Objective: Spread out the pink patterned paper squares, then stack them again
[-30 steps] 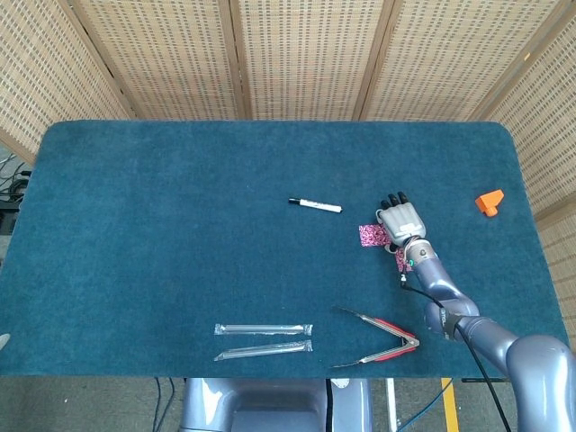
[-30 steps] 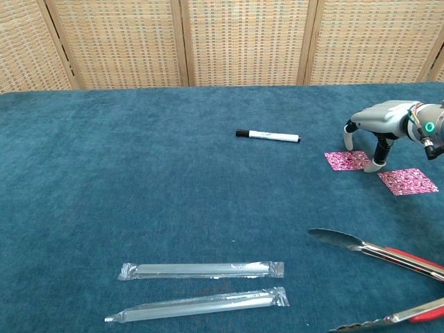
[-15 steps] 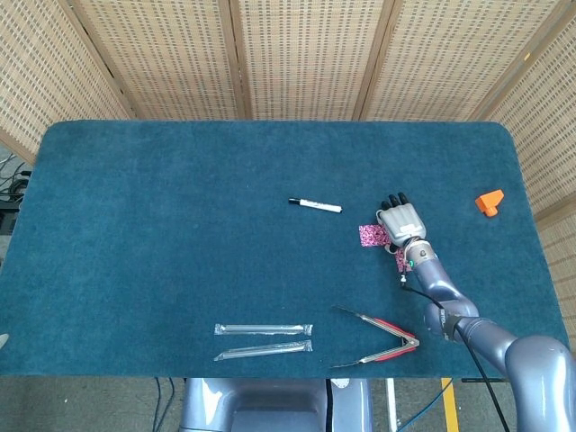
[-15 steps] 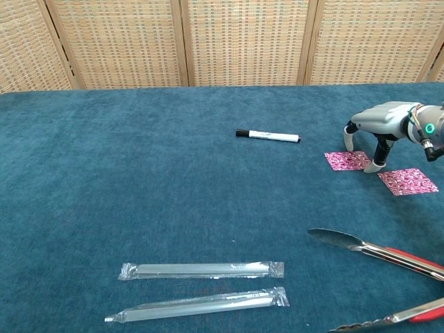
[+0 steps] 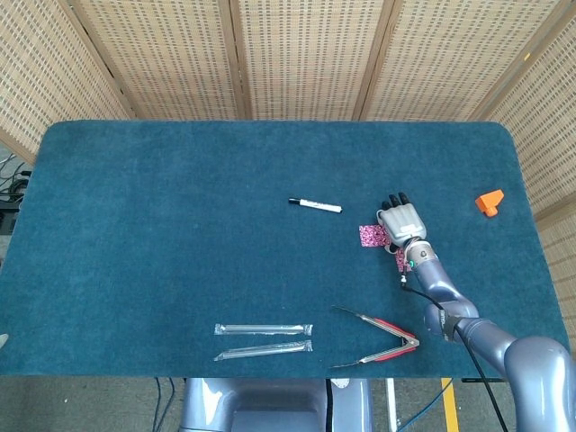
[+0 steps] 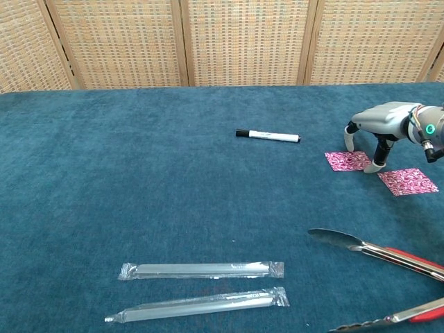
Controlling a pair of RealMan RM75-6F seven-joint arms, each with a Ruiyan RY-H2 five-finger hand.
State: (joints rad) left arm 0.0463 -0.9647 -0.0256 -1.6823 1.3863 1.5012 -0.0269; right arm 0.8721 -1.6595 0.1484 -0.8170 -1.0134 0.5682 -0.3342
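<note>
The right hand [image 6: 378, 128] arches palm-down over the pink squares, fingers bent toward the cloth and apart, holding nothing; one fingertip [image 6: 374, 166] sits at the right edge of the left pink square [image 6: 347, 160], another comes down at that square's far side. That square lies flat, no long axis to speak of, its edges turned a little off the surface's edges. The right pink square [image 6: 408, 181] lies just beside it, nearer the robot, flat too, apart from the first with a strip of blue cloth between them. In the head view the wrist covers most of it.

Only a fingertip of the left hand shows, at the head view's left edge.

Outward now: open blue surface [image 5: 180, 207] stretches wide to the left and behind. The black-capped marker [image 6: 268, 136] lies near, to the left, pointing sideways. The red-handled tongs [image 6: 378, 253] lie nearer the robot, jaws splayed. Two clear wrapped straws [image 6: 201, 270] rest side by side close together at the front. An orange block [image 5: 490, 201] sits off toward the right edge.
</note>
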